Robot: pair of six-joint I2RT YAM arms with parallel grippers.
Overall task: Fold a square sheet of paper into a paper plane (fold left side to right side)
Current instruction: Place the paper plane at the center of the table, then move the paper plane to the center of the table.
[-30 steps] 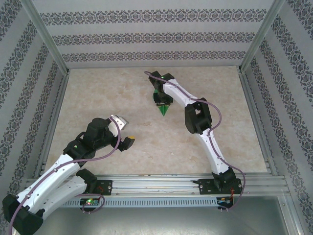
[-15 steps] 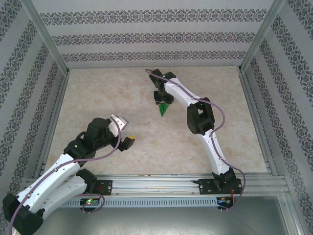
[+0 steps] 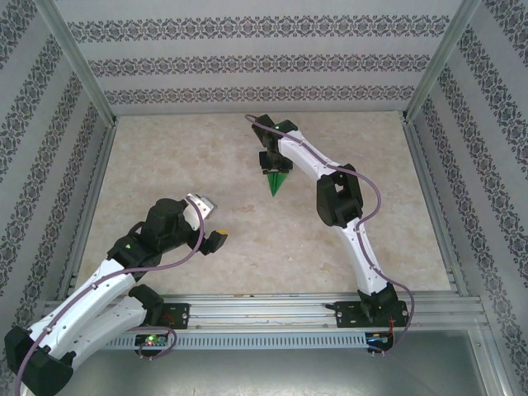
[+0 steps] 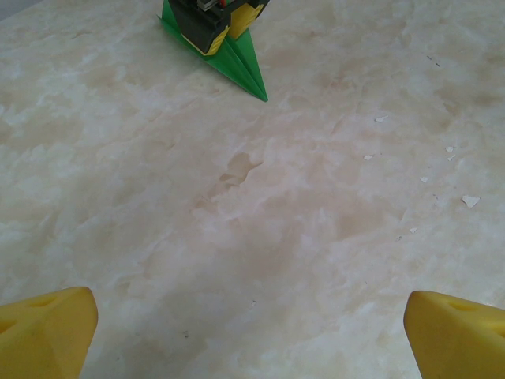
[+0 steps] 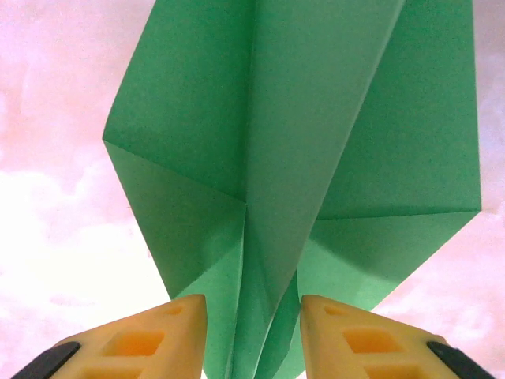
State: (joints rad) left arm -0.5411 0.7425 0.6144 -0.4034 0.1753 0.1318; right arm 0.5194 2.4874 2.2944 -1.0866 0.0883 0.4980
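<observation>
The square sheet of paper (image 3: pixel 275 185) is bright green and folded into a pointed dart shape, its tip toward the arms, lying at the table's far middle. My right gripper (image 3: pixel 275 168) is over its tapering front part. In the right wrist view the paper (image 5: pixel 292 118) has a raised centre fold standing between the yellow fingertips (image 5: pixel 166 339), which close in on it from both sides; the right gripper (image 5: pixel 252 339) is part open around that fold. My left gripper (image 3: pixel 213 221) hovers wide open over bare table near the front left. In the left wrist view the paper (image 4: pixel 241 59) lies far ahead, under the right gripper (image 4: pixel 213 24).
The marble-patterned tabletop (image 3: pixel 181 165) is ringed by patterned walls with metal posts (image 3: pixel 78 62). A metal rail (image 3: pixel 272 304) with both arm bases runs along the near edge. Small white flecks (image 4: pixel 469 201) lie on the table.
The right wrist has lifted slightly over the paper; its fingers shifted a little around the fold. The left arm has not moved.
</observation>
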